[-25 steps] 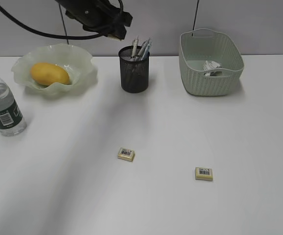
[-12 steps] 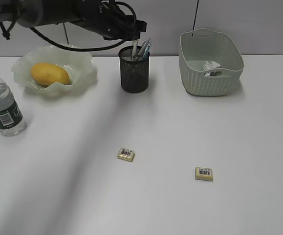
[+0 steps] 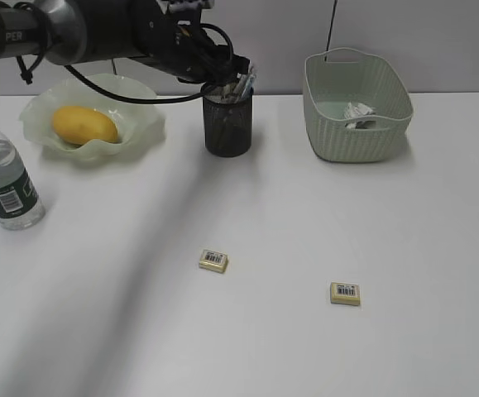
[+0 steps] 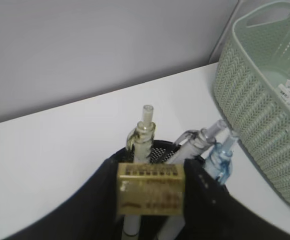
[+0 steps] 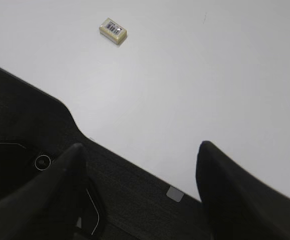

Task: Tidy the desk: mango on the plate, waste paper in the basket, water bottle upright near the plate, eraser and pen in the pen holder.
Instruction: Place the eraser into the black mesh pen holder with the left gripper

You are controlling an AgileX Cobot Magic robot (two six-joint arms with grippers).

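Eraser (image 4: 150, 188) pinched in the left gripper (image 4: 151, 192) sits over the pen holder (image 3: 227, 124) holding pens (image 4: 143, 137).

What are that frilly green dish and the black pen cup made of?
The plate looks like translucent pale green glass or glossy plastic: light passes through its wavy rim. The pen holder looks like matte black wire mesh, probably metal; its fine grid shows.

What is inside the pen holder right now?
Three pens stand in the pen holder. The left gripper holds an eraser just above its rim, covering the bottom.
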